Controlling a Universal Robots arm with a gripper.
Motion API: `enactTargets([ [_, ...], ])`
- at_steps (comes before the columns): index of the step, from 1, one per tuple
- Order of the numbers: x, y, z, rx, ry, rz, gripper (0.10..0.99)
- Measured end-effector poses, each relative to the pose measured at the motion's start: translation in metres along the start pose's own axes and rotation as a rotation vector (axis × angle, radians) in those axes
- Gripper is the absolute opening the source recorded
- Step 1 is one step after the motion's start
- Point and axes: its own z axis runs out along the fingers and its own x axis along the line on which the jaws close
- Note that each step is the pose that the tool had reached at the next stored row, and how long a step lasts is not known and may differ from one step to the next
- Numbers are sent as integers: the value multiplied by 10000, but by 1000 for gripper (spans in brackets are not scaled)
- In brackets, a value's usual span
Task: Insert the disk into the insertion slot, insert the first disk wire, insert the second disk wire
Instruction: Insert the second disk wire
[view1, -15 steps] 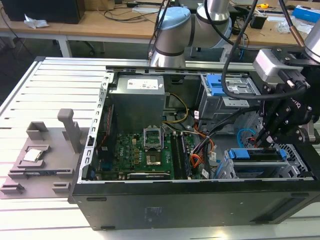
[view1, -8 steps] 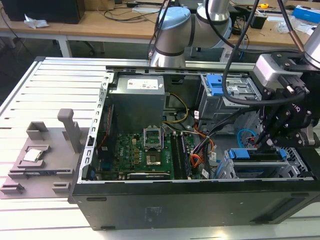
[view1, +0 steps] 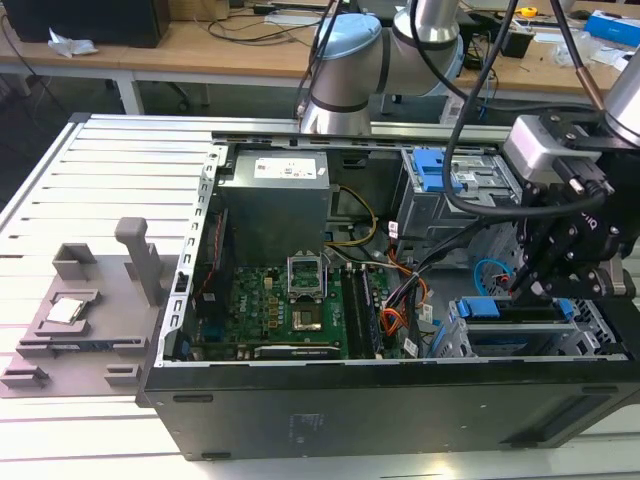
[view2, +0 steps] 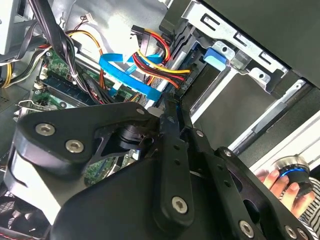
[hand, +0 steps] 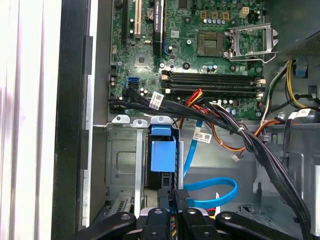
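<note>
Disk sits seated in the insertion slot at lower right of the exterior view, blue carrier edge showing, while the gripper hangs just above it — fingers pinched nearly together, seemingly to press a connector, though any grasp is hidden.

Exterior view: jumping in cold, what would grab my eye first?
The open computer case with its green motherboard on the slatted table. At the exterior view's right, the gripper reaches down over the disk in its blue carrier, seated in the insertion slot. In the first wrist view a blue cable loops nearby.
</note>
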Motion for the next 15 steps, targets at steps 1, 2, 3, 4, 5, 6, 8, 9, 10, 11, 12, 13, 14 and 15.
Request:
enactTargets([
  [1, 0, -2, 4, 0, 2, -1, 165],
  [2, 0, -6, 5, 0, 2, -1, 165],
  [3, 0, -12, 8, -2, 2, -1, 165],
  [4, 0, -16, 9, -1, 2, 0, 165],
  [5, 1, -17, 17, 0, 2, 2, 165],
  [6, 3, -18, 23, 0, 4, 1, 165],
  [8, 5, -20, 43, 1, -12, -1, 165],
  [9, 6, -20, 44, 0, -3, -1, 165],
  [10, 8, -20, 51, 0, 2, -1, 165],
  [11, 13, -20, 59, -1, 2, 0, 165],
  [12, 16, -20, 63, -1, 2, 0, 165],
  [13, 18, -19, 68, -1, 3, 0, 165],
  [14, 20, -18, 73, -1, 7, 0, 165],
  [15, 21, -17, 76, 0, 7, 0, 165],
])
